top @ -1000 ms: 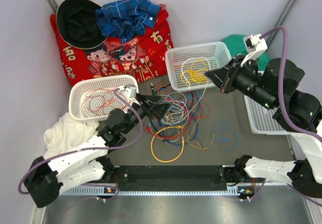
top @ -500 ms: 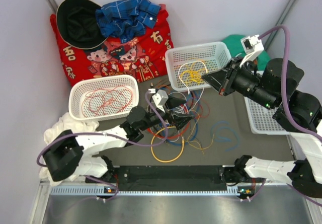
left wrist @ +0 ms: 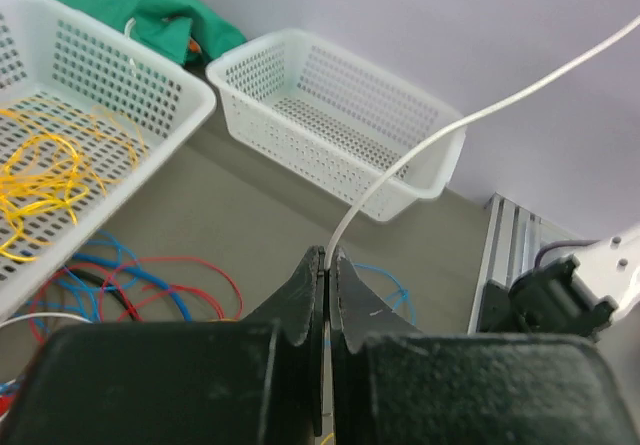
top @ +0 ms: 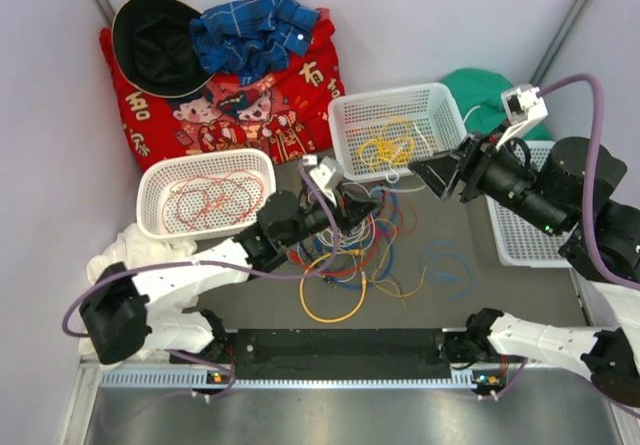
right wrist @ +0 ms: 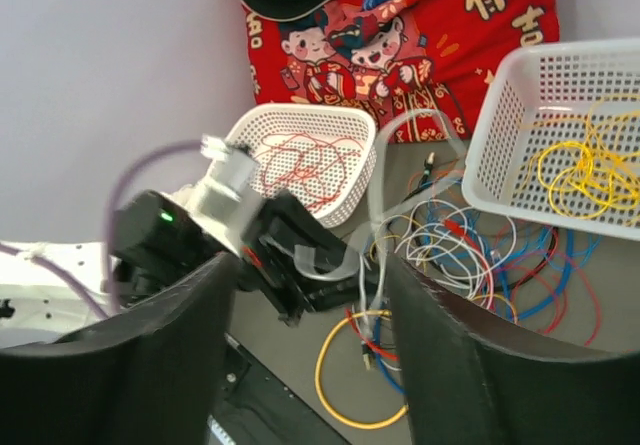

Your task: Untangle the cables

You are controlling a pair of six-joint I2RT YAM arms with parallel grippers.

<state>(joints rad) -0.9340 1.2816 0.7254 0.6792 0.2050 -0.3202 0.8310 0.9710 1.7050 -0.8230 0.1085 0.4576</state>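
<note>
The cables (top: 362, 233) lie in a tangled pile of red, blue, white and orange loops at the table's middle. My left gripper (top: 366, 211) is well above that pile. In the left wrist view my left gripper (left wrist: 328, 256) is shut on a white cable (left wrist: 400, 170) that arcs up to the right. A yellow loop (top: 331, 290) lies in front of the pile. Yellow cables (top: 386, 150) rest in the far white basket (top: 440, 100). Red cables (top: 208, 201) fill the left basket (top: 150, 180). My right gripper (top: 418, 171) hangs open by the far basket's right end, holding nothing.
A red printed cloth (top: 240, 100), a black hat (top: 155, 40) and a blue plaid cloth (top: 255, 27) lie at the back. A white cloth (top: 128, 257) lies at the left, a green cloth (top: 488, 87) at the back right. A white basket (top: 520, 233) stands at the right.
My left arm swung right high above the pile and shut on the white cable. My right gripper opened; the yellow cables lie in the far basket.
</note>
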